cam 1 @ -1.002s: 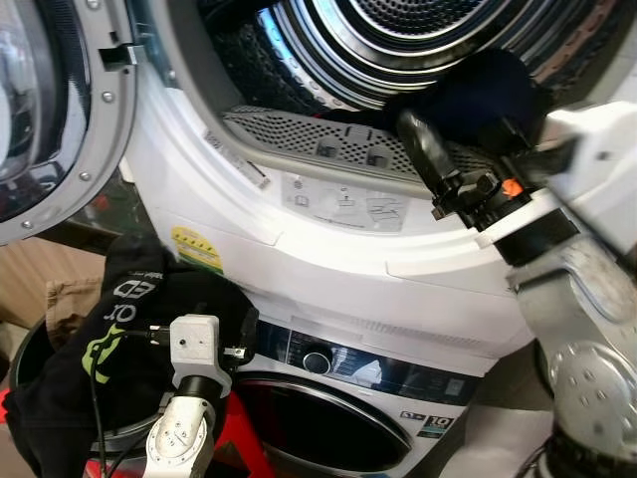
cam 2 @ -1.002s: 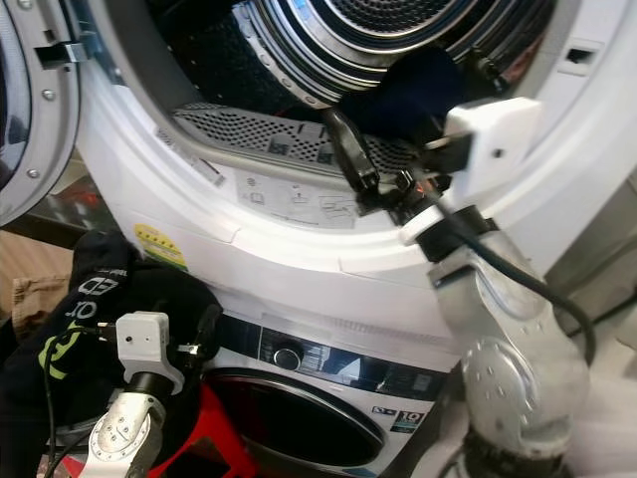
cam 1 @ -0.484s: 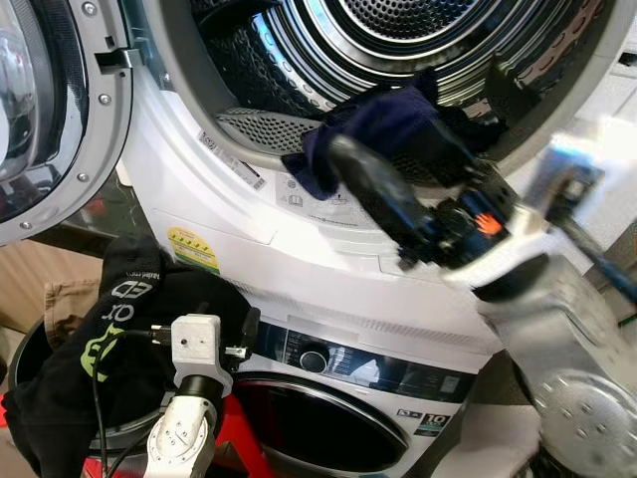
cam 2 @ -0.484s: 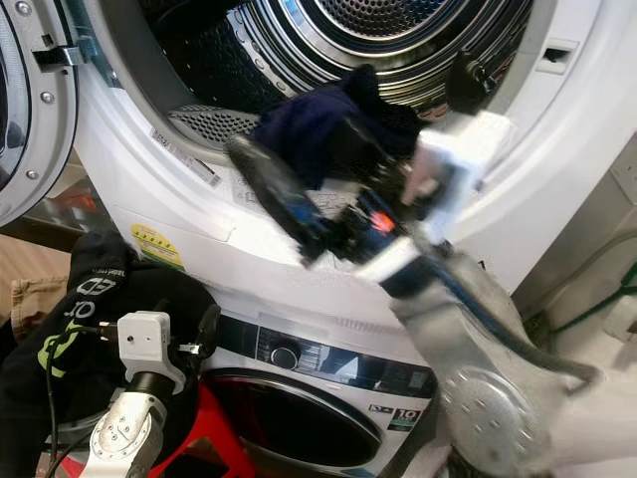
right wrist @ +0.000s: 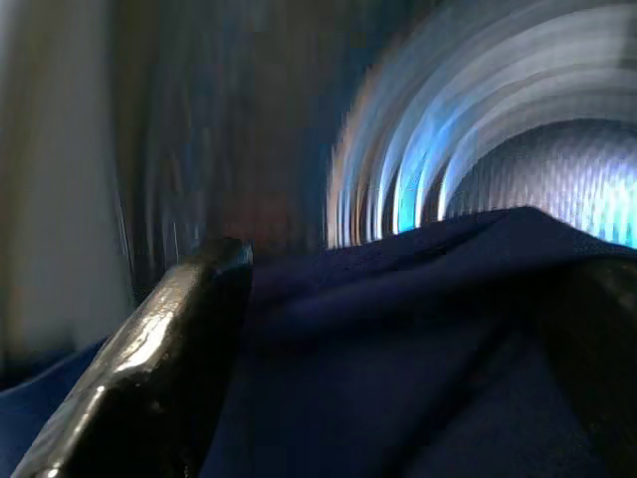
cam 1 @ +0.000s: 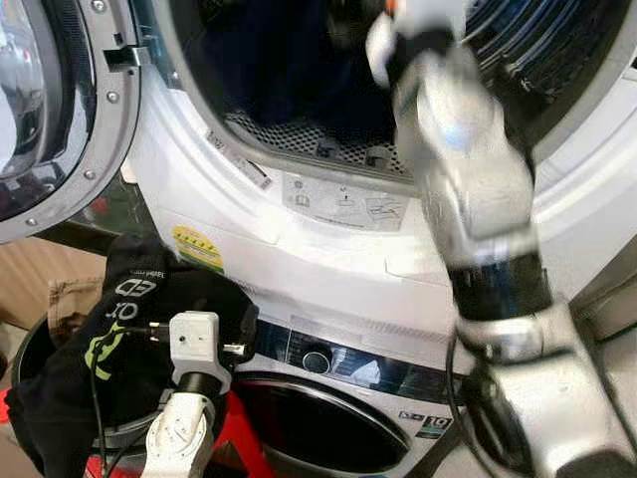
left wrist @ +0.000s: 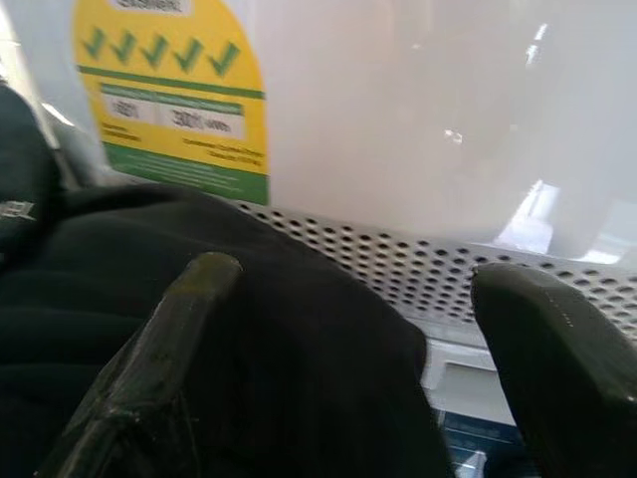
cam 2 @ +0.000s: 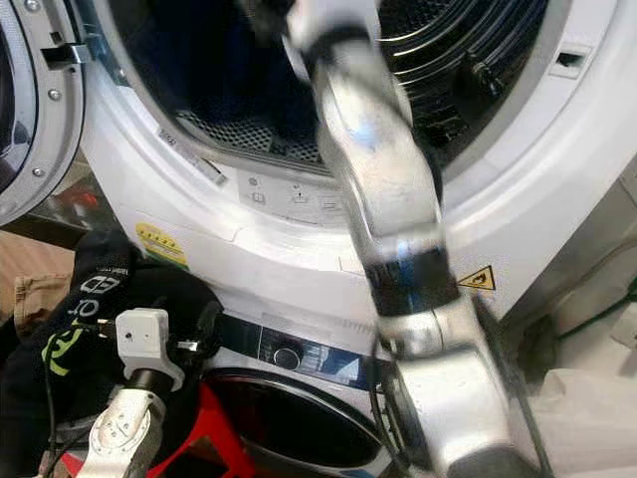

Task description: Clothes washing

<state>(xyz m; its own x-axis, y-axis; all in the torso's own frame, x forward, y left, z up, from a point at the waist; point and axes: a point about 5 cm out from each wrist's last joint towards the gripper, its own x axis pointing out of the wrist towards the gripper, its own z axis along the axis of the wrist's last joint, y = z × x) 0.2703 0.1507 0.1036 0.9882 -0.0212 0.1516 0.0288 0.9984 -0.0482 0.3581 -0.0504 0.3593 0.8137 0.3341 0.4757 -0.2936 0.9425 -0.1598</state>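
The navy garment is soft, light and limp; it sits between the right end effector fingers inside the upper drum. Grip a bunched fold. The left end effector, fingers spread, rests against black clothing.

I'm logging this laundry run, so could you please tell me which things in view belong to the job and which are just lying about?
Job:
navy garment in right gripper
upper drum
black garment at left gripper

Lying about:
yellow sticker
lower machine

Surroundings: brown floor at lower left, pale wall at right, crumpled white sheet on the ground at lower right, bright overhead lighting.
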